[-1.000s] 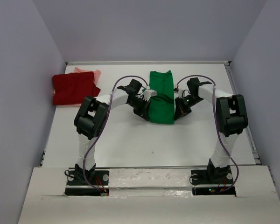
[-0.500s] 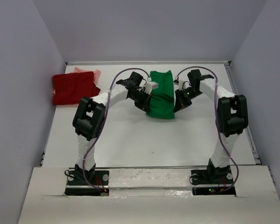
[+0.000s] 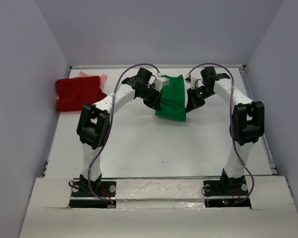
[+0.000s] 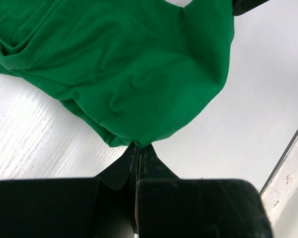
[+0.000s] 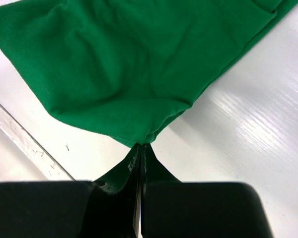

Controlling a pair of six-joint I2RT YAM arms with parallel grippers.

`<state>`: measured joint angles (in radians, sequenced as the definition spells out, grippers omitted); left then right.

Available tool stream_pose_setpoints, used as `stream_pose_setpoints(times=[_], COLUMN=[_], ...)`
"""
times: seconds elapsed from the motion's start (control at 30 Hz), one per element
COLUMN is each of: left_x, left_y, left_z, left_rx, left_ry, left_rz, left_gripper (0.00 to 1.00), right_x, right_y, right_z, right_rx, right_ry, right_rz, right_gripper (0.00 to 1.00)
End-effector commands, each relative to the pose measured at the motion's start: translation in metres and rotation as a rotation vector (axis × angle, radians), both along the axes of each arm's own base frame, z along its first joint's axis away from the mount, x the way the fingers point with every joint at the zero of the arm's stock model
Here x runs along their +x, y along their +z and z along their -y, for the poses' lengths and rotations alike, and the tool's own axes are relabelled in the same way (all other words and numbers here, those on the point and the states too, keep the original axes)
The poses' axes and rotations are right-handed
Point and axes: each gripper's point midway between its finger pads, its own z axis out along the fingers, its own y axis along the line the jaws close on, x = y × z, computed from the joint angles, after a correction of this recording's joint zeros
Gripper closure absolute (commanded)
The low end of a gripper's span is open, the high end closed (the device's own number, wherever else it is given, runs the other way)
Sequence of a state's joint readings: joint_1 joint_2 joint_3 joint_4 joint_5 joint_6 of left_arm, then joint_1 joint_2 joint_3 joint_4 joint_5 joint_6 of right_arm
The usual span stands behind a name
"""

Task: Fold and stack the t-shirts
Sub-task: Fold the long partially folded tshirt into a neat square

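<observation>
i see the green t-shirt (image 3: 171,96) in the middle of the table (image 3: 164,148), toward the far edge, between my two arms. the left gripper (image 4: 138,148) is clenched on one corner of its near hem, and the right gripper (image 5: 140,148) is clenched on the other corner. the cloth spreads away from each pair of fingertips with soft wrinkles, and its far part lies on the white table. the shirt is plain green. at the far left, well apart from both grippers, the dark red t-shirt (image 3: 79,94) lies folded, and the salmon-pink t-shirt (image 3: 95,77) shows from under its far edge.
</observation>
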<state>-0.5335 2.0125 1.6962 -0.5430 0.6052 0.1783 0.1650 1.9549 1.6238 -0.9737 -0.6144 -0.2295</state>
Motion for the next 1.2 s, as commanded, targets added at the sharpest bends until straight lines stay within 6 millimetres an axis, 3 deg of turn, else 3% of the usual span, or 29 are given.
stream_pose_setpoints(times=[0.0, 0.33, 0.4, 0.43, 0.5, 0.53, 0.83, 1.17], left_x=[0.009, 0.058, 0.069, 0.077, 0.087, 0.093, 0.110, 0.138], left_y=[0.038, 0.073, 0.070, 0.082, 0.080, 0.091, 0.079, 0.082], left_z=[-0.004, -0.003, -0.002, -0.001, 0.000, 0.001, 0.003, 0.003], left_rx=[-0.019, 0.020, 0.033, 0.032, 0.039, 0.035, 0.064, 0.081], left_ry=[0.019, 0.062, 0.069, 0.082, 0.086, 0.093, 0.097, 0.164], left_rz=[0.098, 0.278, 0.294, 0.325, 0.334, 0.361, 0.376, 0.469], left_gripper=[1.00, 1.00, 1.00, 1.00, 1.00, 1.00, 1.00, 1.00], right_x=[0.018, 0.058, 0.069, 0.075, 0.081, 0.084, 0.115, 0.151], right_y=[0.023, 0.035, 0.037, 0.042, 0.043, 0.040, 0.039, 0.050], right_z=[-0.001, -0.002, -0.004, -0.005, -0.005, -0.005, 0.001, 0.005], right_rx=[-0.011, -0.031, -0.027, -0.024, -0.029, -0.031, -0.085, -0.116], right_ry=[0.004, -0.008, -0.006, -0.007, -0.006, -0.004, -0.015, -0.036], right_rz=[0.090, 0.203, 0.222, 0.241, 0.256, 0.255, 0.333, 0.487], right_gripper=[1.00, 1.00, 1.00, 1.00, 1.00, 1.00, 1.00, 1.00])
